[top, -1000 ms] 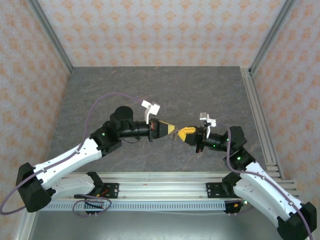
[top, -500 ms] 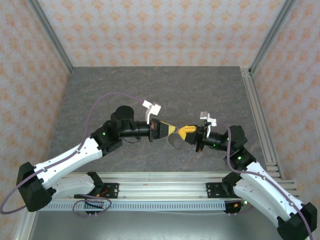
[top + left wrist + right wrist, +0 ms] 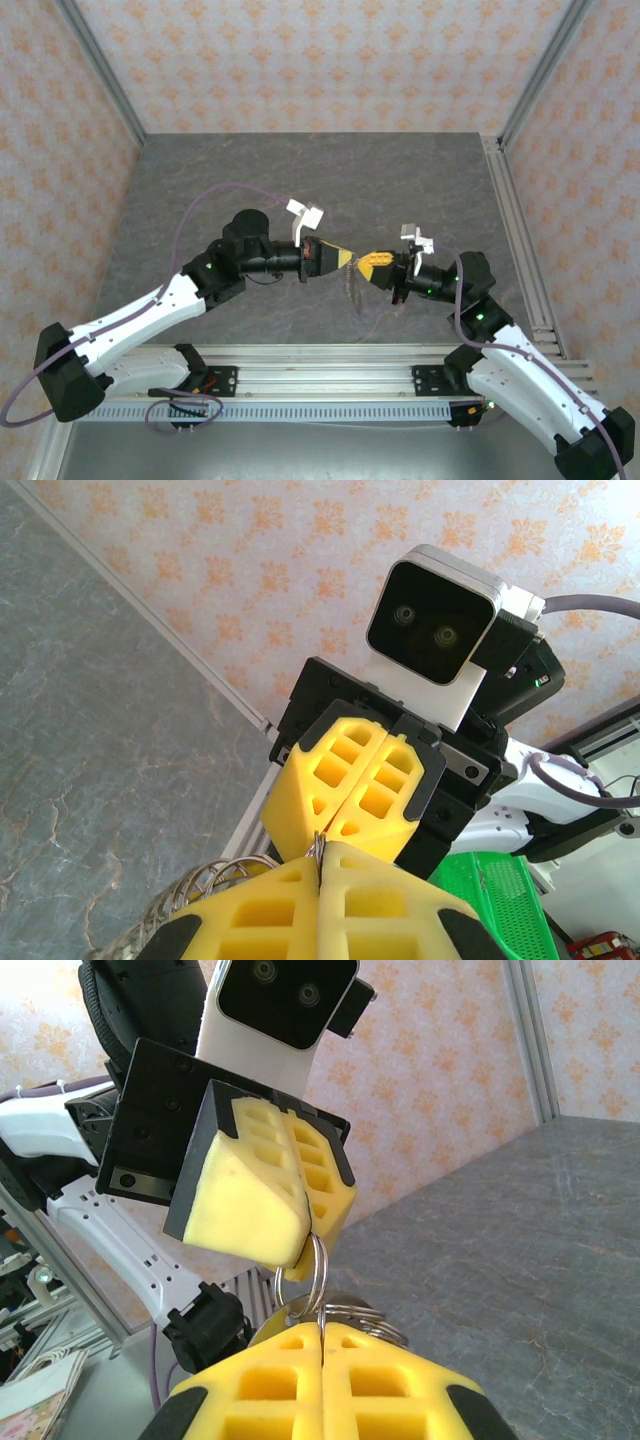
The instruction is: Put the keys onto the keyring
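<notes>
Keyring [image 3: 323, 1260] hangs between left pincer [image 3: 345, 259] and right pincer [image 3: 366, 264].

Table [image 3: 300, 180]: dark grey stone-veined top. Aluminium rail [image 3: 330, 355] lies along its near edge, my arm bases [image 3: 195, 365] bolted on it. Side rail [image 3: 520, 230] along the right edge.

Colour notes from my station. Left gripper [image 3: 344, 259] and right gripper [image 3: 370, 265]: yellow fingers in black housings. Keyring [image 3: 325, 1270]: silvery. Tabletop [image 3: 300, 180]: dark grey, marbled veining. Walls [image 3: 300, 60]: pale peach with an orange floral repeat. Cable [image 3: 195, 215]: purple. Basket [image 3: 500, 900]: green.
</notes>
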`<action>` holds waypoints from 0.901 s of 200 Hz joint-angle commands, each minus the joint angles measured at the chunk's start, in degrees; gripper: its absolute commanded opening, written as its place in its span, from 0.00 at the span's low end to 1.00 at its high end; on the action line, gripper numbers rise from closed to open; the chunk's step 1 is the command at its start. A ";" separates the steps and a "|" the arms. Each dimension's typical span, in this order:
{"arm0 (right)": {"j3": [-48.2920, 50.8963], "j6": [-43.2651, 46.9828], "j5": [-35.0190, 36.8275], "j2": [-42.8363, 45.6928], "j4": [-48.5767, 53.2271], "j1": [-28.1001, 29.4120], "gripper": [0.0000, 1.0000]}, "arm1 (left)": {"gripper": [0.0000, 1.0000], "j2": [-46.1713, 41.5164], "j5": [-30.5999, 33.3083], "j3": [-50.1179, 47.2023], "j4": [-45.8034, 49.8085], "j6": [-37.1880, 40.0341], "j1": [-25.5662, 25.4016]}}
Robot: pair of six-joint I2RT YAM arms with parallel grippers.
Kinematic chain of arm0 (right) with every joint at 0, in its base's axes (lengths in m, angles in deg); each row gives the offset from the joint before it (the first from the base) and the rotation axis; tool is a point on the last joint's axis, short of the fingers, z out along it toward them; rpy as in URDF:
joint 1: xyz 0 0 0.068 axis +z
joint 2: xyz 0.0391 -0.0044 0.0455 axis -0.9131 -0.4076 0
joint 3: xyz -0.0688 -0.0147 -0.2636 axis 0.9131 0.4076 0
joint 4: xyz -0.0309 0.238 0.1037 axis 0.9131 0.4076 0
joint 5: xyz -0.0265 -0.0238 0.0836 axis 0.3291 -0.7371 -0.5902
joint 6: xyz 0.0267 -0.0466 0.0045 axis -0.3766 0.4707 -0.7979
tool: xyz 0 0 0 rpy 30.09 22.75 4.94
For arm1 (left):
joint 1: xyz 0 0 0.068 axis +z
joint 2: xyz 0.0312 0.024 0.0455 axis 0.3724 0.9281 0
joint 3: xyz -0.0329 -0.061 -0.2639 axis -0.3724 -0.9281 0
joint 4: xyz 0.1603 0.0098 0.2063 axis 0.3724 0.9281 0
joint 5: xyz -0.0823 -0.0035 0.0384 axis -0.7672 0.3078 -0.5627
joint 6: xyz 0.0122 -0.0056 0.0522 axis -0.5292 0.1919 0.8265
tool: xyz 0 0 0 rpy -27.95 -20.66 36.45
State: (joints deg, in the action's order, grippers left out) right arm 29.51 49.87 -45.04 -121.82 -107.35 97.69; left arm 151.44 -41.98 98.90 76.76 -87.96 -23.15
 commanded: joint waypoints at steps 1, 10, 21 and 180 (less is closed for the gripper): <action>-2.15 1.16 -0.66 1.12 -0.61 0.60 0.00 | 0.00 -0.90 0.00 1.98 -0.71 -0.77 -0.45; -2.06 1.39 -0.46 1.32 -0.43 0.74 0.00 | 0.00 -0.99 0.05 1.92 -0.70 -0.77 -0.48; -2.14 1.49 -0.45 1.34 -0.24 0.86 0.00 | 0.00 -1.00 0.09 1.76 -0.97 -0.92 -0.44; -2.85 2.66 0.34 1.17 0.06 0.95 0.00 | 0.00 -0.33 -0.35 2.59 3.85 2.08 -0.86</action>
State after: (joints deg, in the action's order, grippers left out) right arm 29.38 51.61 -44.99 -121.36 -105.23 98.28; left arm 151.44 -41.96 98.92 78.14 -88.14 -23.52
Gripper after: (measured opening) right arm 0.048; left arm 0.058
